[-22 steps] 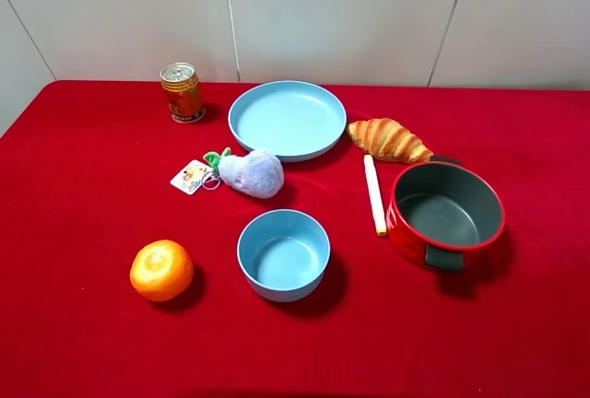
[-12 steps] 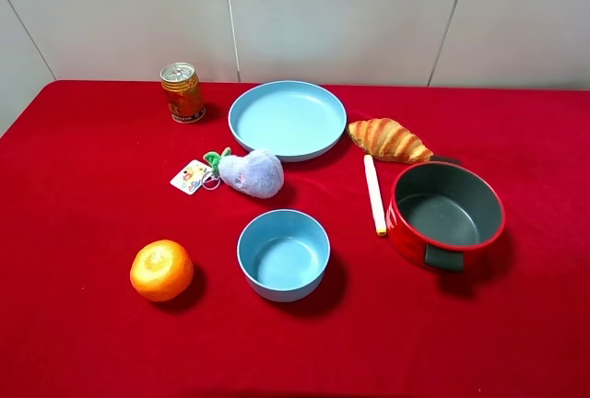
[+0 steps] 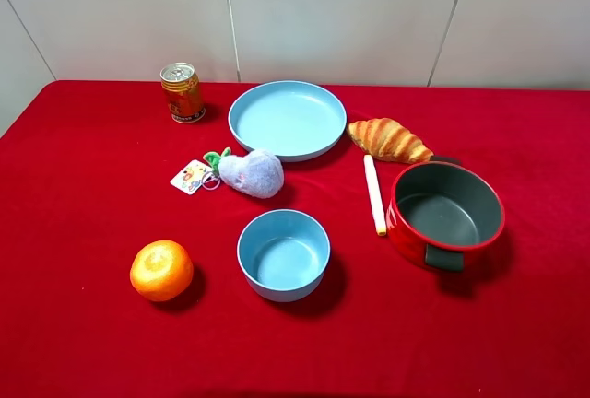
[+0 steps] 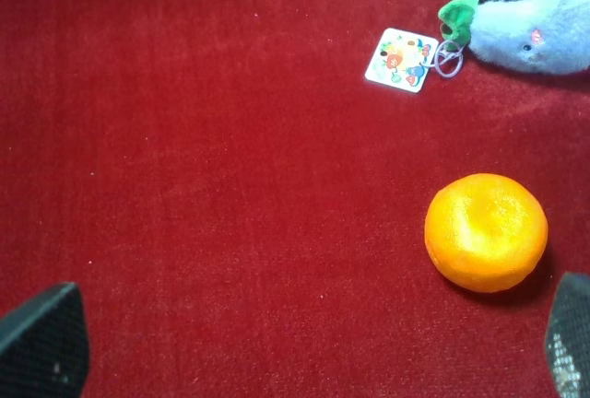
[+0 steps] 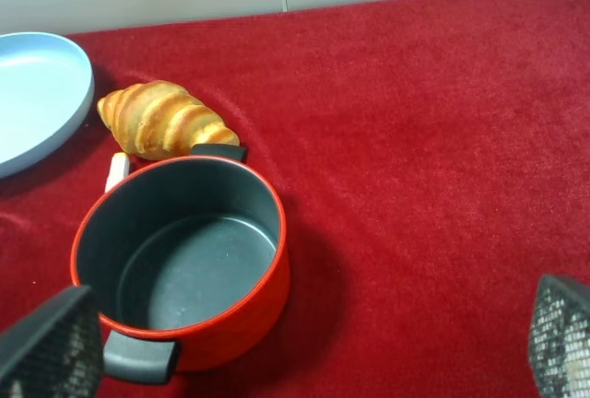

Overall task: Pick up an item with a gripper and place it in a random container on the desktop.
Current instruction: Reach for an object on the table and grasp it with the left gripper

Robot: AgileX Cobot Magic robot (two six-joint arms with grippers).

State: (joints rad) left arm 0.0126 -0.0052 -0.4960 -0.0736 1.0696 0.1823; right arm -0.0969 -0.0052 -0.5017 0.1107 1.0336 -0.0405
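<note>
light: bright, even | shadows: soft, right of bowl [image 3: 269, 280], pot [image 3: 403, 232] | glare: mild on orange [image 4: 486, 230] | wrist corners blurred

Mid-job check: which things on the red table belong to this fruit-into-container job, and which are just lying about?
Job: orange fruit, small deep blue bowl, red desktop.
Lying about: drink can, wide blue plate, plush toy, croissant, white stick, red pot.

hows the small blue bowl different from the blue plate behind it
The bowl is deep with steep walls; the plate is wider and shallow. The bowl sits nearer the camera, beside the orange fruit; the plate sits farther back, next to the croissant. Both are light blue, round and empty.
</note>
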